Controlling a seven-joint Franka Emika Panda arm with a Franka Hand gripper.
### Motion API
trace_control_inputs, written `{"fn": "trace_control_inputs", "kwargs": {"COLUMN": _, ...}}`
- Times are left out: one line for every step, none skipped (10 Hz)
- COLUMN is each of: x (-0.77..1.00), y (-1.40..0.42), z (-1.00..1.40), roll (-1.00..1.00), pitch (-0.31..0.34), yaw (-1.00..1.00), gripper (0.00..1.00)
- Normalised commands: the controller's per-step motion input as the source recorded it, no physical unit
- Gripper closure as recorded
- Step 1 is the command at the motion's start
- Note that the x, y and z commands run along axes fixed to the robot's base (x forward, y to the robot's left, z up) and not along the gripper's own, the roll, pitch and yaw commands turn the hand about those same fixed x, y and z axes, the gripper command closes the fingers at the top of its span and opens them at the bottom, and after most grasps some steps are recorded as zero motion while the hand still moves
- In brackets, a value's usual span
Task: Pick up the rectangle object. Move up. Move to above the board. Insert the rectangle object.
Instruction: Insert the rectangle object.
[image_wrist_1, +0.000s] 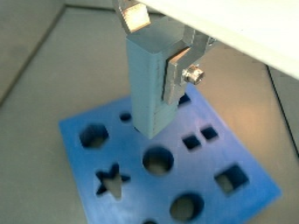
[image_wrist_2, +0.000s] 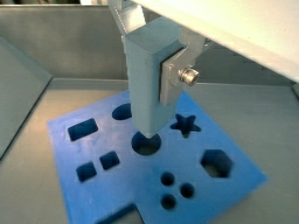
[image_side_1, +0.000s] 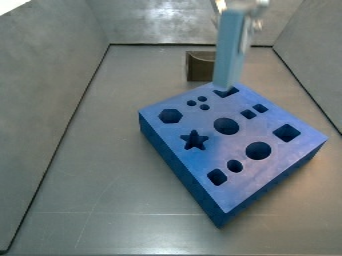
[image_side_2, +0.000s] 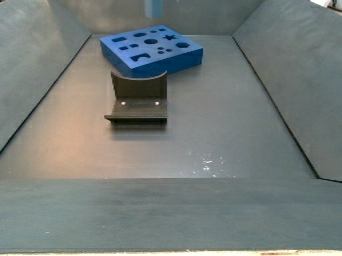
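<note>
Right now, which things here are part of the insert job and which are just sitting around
Part of the job:
- bar, clamped upright in the gripper, lower end just above the board
- board

Just sitting around:
- fixture, on the floor beside the board, apart from the gripper

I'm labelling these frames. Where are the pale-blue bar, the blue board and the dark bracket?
Pale light-blue rectangular bar (image_wrist_2: 145, 87): wrist view, mid front face.
Bright-blue square board (image_side_1: 201, 180): side view, side wall.
Dark L-shaped fixture (image_side_2: 136, 103): side view, base plate.
</note>
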Motion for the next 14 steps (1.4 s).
{"fn": "trace_control_inputs", "kwargs": {"x": 0.77, "y": -0.85, "z": -0.64, "roll": 0.08, "pitch": -0.149, "yaw": 0.00, "gripper": 1.00}}
{"fn": "trace_control_inputs", "kwargs": {"x": 0.73, "y": -0.87, "z": -0.70, "roll": 0.08, "pitch": -0.209, "yaw": 0.00, "gripper": 1.00}}
{"fn": "trace_control_inputs", "kwargs": {"x": 0.22, "y": -0.28, "z": -0.11, "roll": 0.00, "pitch": 0.020, "yaw": -0.02, "gripper": 1.00}}
{"fn": "trace_control_inputs", "kwargs": {"x": 0.46, "y": 0.00, "z": 0.03, "roll": 0.00, "pitch": 0.414, "yaw": -0.05, "gripper": 1.00}}
{"fn": "trace_control_inputs", "kwargs": {"x": 1.00, "y": 0.00, "z": 0.32, "roll": -0.40, "pitch": 0.297, "yaw": -0.05, "gripper": 1.00}}
{"fn": "trace_control_inputs", "kwargs": {"x": 1.00, "y": 0.00, "z": 0.28, "roll": -0.41, "pitch": 0.100, "yaw": -0.11, "gripper": 1.00}}
{"fn": "trace_control_inputs", "kwargs": {"x": 1.00, "y": 0.00, "z": 0.15, "roll": -0.49, "pitch": 0.123, "yaw": -0.13, "gripper": 1.00}}
{"fn": "trace_control_inputs", "kwargs": {"x": 0.89, "y": 0.00, "z": 0.00, "roll": -0.42, "pitch": 0.171, "yaw": -0.22, "gripper": 1.00}}
{"fn": "trace_control_inputs", "kwargs": {"x": 0.42, "y": 0.00, "z": 0.07, "roll": 0.00, "pitch": 0.537, "yaw": -0.33, "gripper": 1.00}}
{"fn": "trace_control_inputs", "kwargs": {"x": 0.04, "y": 0.00, "z": 0.00, "roll": 0.00, "pitch": 0.034, "yaw": 0.00, "gripper": 1.00}}
{"fn": "trace_control_inputs", "kwargs": {"x": 0.00, "y": -0.04, "z": -0.18, "roll": 0.11, "pitch": -0.297, "yaw": 0.00, "gripper": 1.00}}
{"fn": "trace_control_inputs", "kwargs": {"x": 0.48, "y": -0.38, "z": -0.22, "roll": 0.75, "pitch": -0.209, "yaw": -0.40, "gripper": 1.00}}
{"fn": "trace_control_inputs", "kwargs": {"x": 0.31, "y": -0.29, "z": -0.30, "roll": 0.96, "pitch": -0.283, "yaw": -0.57, "gripper": 1.00}}
{"fn": "trace_control_inputs", "kwargs": {"x": 0.27, "y": -0.37, "z": -0.09, "roll": 0.89, "pitch": -0.206, "yaw": -0.49, "gripper": 1.00}}
